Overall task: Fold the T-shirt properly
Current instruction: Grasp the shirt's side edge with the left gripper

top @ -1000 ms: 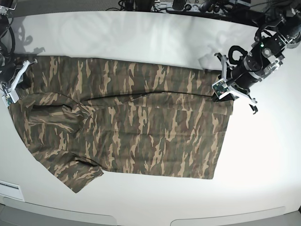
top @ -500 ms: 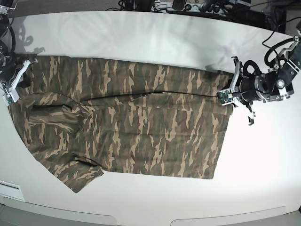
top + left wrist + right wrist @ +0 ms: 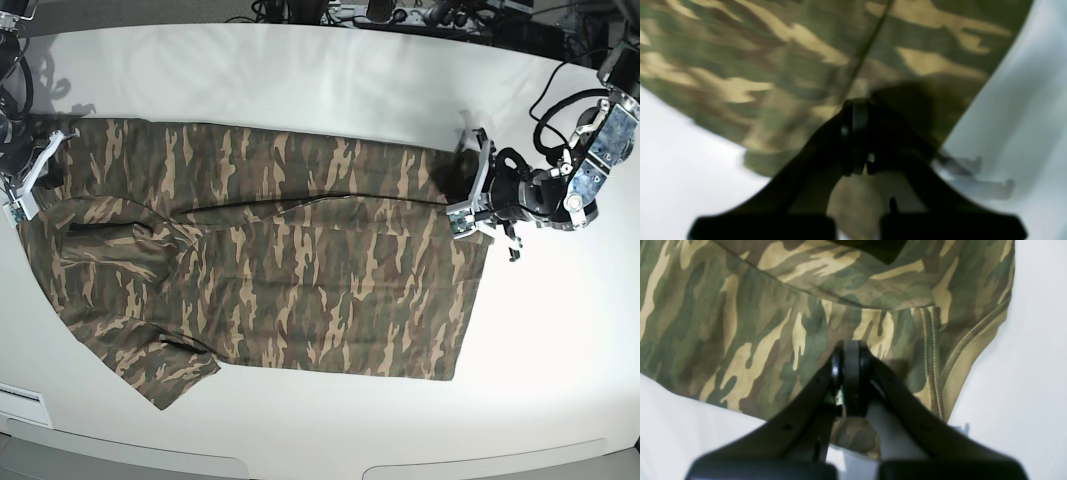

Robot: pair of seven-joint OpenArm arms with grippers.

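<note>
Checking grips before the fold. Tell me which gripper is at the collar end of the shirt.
The right gripper, by the ribbed collar; the left gripper is at the shirt's opposite end.

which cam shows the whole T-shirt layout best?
Base view: the whole T-shirt lies spread on the table, sleeve and folded strip visible. The right wrist view shows only a sharp patch with stitched hem; the left wrist view shows a blurred edge.

One T-shirt [image 3: 270,250] lies on one white table [image 3: 300,80]. Two robot arms reach it, each ending in one gripper: the left gripper [image 3: 462,205] at the shirt's edge on the base view's right, the right gripper [image 3: 30,180] on its left. Each gripper has two dark fingers [image 3: 853,380]
</note>
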